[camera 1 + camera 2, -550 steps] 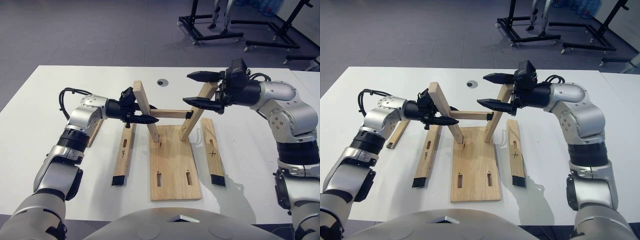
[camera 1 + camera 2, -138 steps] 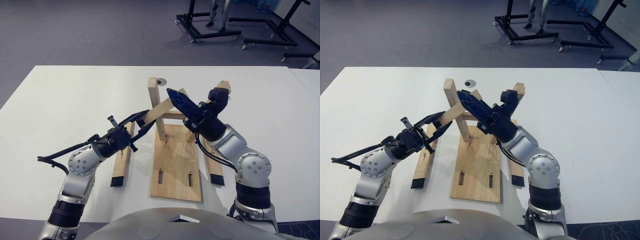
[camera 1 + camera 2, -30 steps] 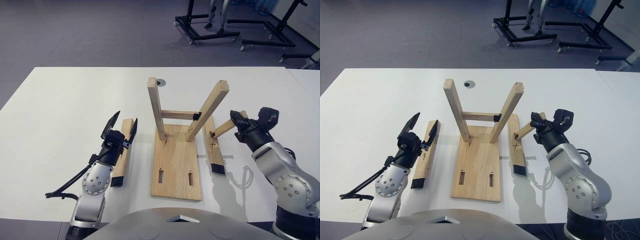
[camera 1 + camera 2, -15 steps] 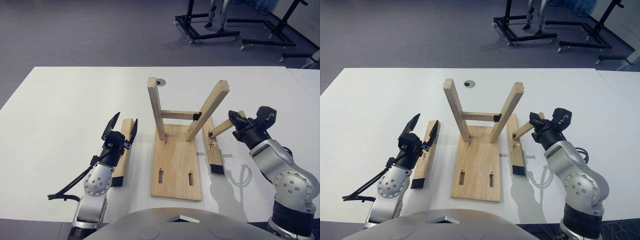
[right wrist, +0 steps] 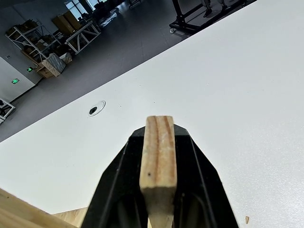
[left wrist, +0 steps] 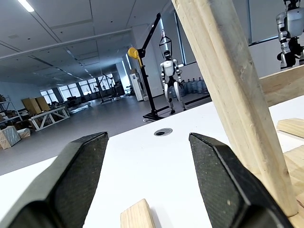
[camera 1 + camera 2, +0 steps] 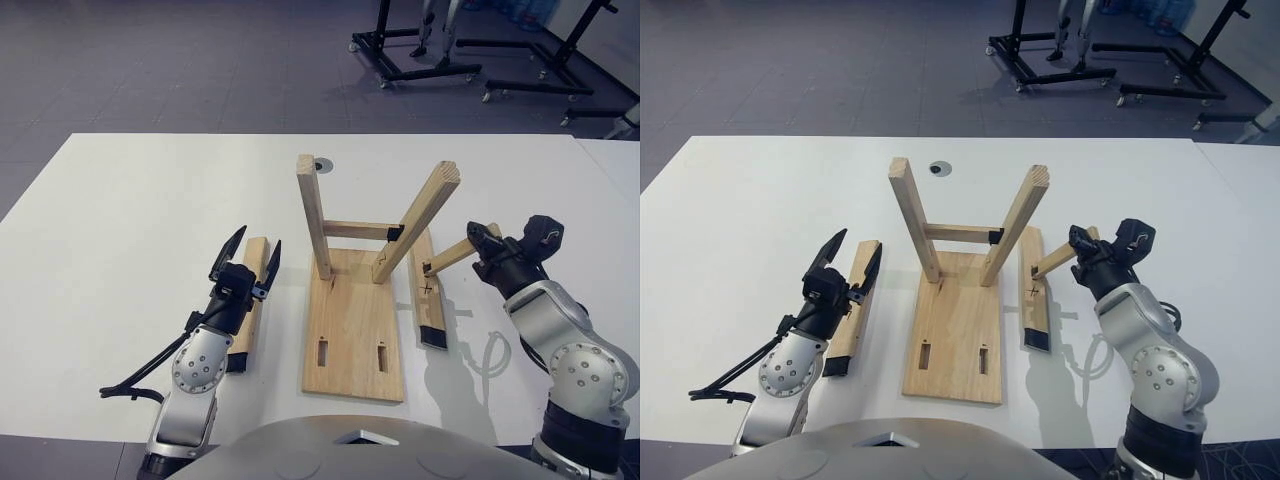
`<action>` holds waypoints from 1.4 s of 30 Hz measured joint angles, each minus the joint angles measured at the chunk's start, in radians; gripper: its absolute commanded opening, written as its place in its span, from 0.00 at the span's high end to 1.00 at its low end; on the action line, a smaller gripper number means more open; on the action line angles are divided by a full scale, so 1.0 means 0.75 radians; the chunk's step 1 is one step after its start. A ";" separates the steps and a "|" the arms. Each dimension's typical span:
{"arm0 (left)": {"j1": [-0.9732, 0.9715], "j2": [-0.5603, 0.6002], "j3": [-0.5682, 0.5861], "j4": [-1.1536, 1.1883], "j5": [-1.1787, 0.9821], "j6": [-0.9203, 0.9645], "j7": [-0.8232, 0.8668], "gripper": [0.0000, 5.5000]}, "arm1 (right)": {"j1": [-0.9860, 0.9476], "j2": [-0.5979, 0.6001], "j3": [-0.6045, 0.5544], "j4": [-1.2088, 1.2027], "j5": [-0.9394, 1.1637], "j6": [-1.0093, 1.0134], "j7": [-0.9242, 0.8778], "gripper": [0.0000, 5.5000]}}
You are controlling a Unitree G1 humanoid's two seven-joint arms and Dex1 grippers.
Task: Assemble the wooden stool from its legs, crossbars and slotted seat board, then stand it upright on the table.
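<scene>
Wooden crossbar [image 7: 447,257] pinched in your right tool [image 7: 477,244] meets the loose leg [image 7: 430,315] beside the seat board [image 7: 355,340], so keep its end square to that leg; your left tool [image 7: 256,241] hangs spread over the other leg [image 7: 850,330].

A hand-drawn cross, like a plus sign, stands in pencil on the flat leg [image 7: 428,300] lying toward the right edge of the worktop [image 7: 120,200]. The slanted leg [image 7: 418,222] standing beside it carries a faint pencil squiggle near its foot, perhaps a Z or a 2. A small green sign [image 5: 15,80] hangs in the room behind, too small to read.
</scene>
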 measured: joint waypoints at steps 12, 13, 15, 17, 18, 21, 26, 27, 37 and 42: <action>0.000 0.002 -0.002 0.000 0.005 -0.003 0.004 0.44 | 0.017 -0.115 0.209 -0.096 -0.317 -0.037 0.116 0.93; -0.001 0.002 -0.002 0.000 0.005 -0.003 0.004 0.44 | 0.017 -0.124 0.230 -0.096 -0.348 -0.043 0.129 0.93; -0.011 0.002 -0.002 0.000 0.005 -0.003 0.003 0.44 | 0.017 -0.125 0.254 -0.092 -0.397 -0.061 0.153 0.93; -0.014 0.002 -0.002 0.000 0.004 -0.003 0.003 0.44 | 0.018 -0.123 0.275 -0.079 -0.436 -0.084 0.181 0.93; -0.015 0.002 -0.003 0.000 0.004 -0.002 0.003 0.44 | 0.017 -0.121 0.277 -0.071 -0.446 -0.092 0.193 0.93; -0.016 0.000 -0.004 0.000 0.004 -0.002 0.003 0.44 | 0.019 -0.117 0.290 -0.042 -0.488 -0.132 0.249 0.93; -0.019 -0.017 -0.004 0.008 0.007 -0.002 0.009 0.44 | 0.036 -0.151 0.325 0.008 -0.581 -0.231 0.374 0.93; -0.021 -0.023 -0.005 0.011 0.009 -0.002 0.012 0.44 | 0.036 -0.155 0.327 0.012 -0.590 -0.235 0.386 0.93; -0.042 -0.036 -0.010 0.041 0.016 -0.004 0.036 0.44 | -0.005 -0.151 0.291 0.080 -0.627 -0.250 0.441 0.93; -0.042 -0.037 -0.012 0.042 0.017 -0.004 0.040 0.44 | -0.032 -0.156 0.299 0.128 -0.701 -0.292 0.467 0.93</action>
